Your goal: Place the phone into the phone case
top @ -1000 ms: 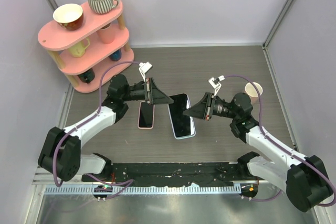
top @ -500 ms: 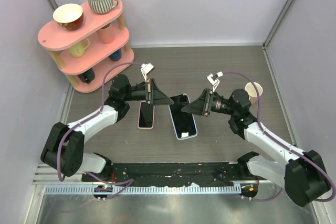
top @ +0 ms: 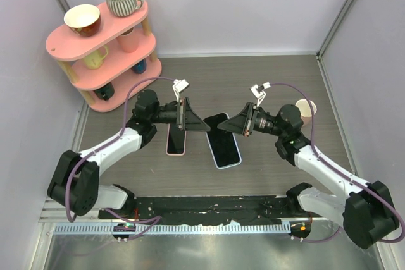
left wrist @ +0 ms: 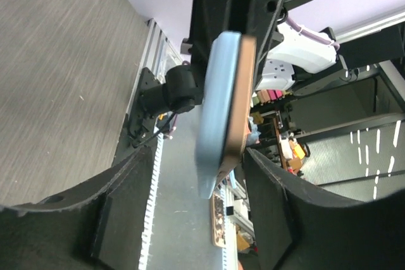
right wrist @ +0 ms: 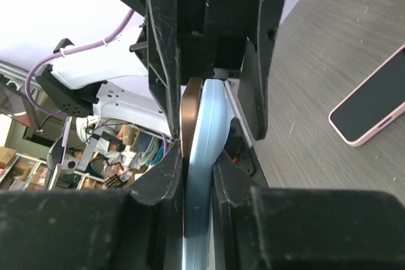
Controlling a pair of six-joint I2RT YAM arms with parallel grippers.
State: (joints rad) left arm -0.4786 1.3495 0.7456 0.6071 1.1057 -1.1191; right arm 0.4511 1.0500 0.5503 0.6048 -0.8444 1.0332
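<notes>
A dark-screened phone in a light blue case (top: 225,143) is held off the table at the centre, between both arms. My right gripper (top: 236,125) is shut on its far end. In the right wrist view the blue case (right wrist: 205,156) and the phone's bronze edge (right wrist: 190,102) sit pressed between my fingers. My left gripper (top: 197,123) is open. In the left wrist view its fingers (left wrist: 120,219) stand either side of the case's free end (left wrist: 215,137) without touching it.
A pink-cased phone (top: 176,138) lies screen up on the table left of centre; it also shows in the right wrist view (right wrist: 370,102). A pink shelf (top: 101,49) with mugs stands at the back left. A paper cup (top: 306,108) stands at the right.
The blue-cased phone has stayed in about the same place. My left gripper has opened. My right gripper has closed on the phone again.
</notes>
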